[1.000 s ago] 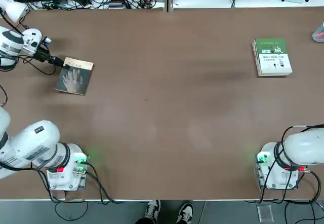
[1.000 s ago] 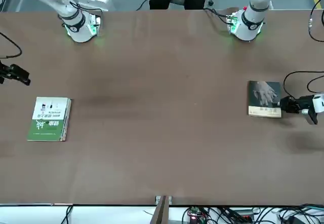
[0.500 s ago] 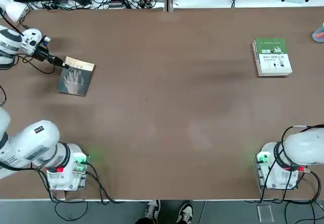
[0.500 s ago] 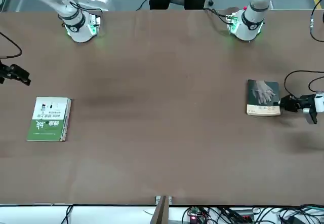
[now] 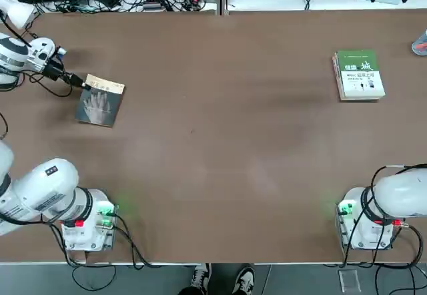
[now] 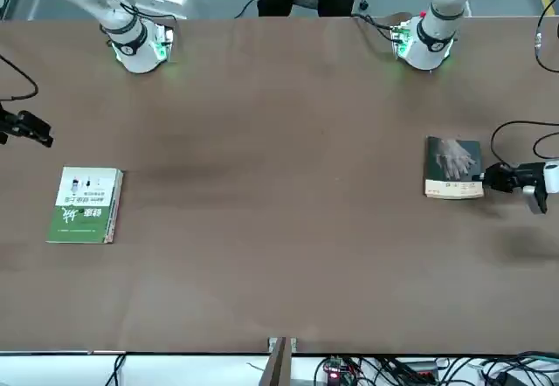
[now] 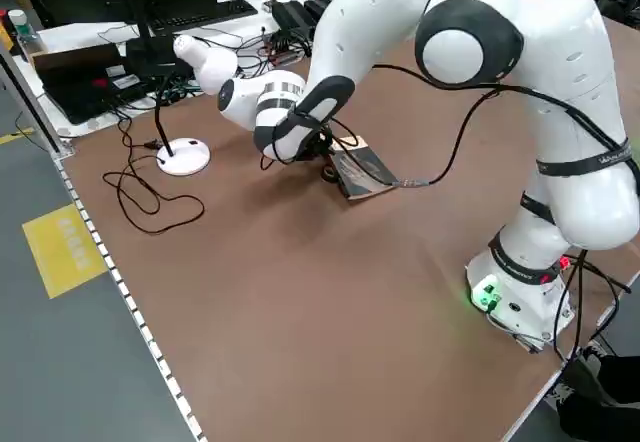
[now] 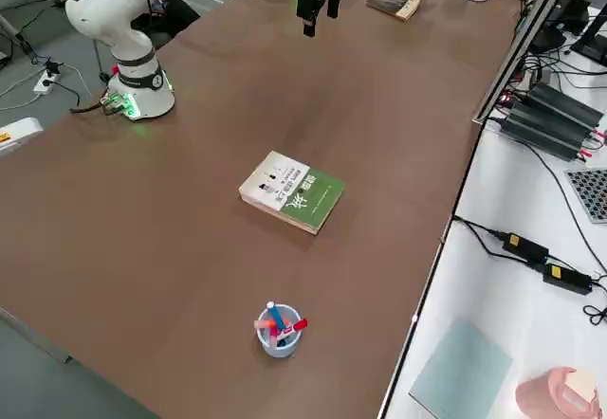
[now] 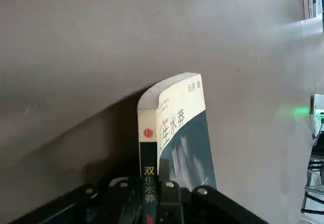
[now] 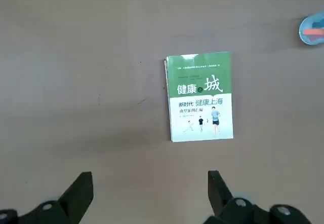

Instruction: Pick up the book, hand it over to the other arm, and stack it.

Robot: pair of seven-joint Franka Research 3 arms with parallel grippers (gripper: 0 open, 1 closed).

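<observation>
The book (image 5: 100,101), dark grey with a pale hand and a tan band, is at the table's far left. My left gripper (image 5: 80,81) is shut on its spine edge. The left wrist view shows the spine (image 9: 148,178) pinched between the two fingers (image 9: 169,196), with the cover (image 9: 185,133) slanting away and a shadow beneath it. In the left side view the book (image 7: 365,170) looks tilted, its gripped edge raised off the table. My right gripper (image 10: 147,203) hangs open high above the thicker green-and-white book (image 10: 201,97) at the far right.
The green-and-white book (image 5: 359,75) lies flat on the table. A small blue cup of pens (image 8: 277,329) stands near the right edge. Cables and power strips run along the far edge. A person's shoes (image 5: 220,278) show at the near edge.
The left gripper has shifted slightly with the book's spine in it, and the book has nudged with it. The right arm has not moved.
</observation>
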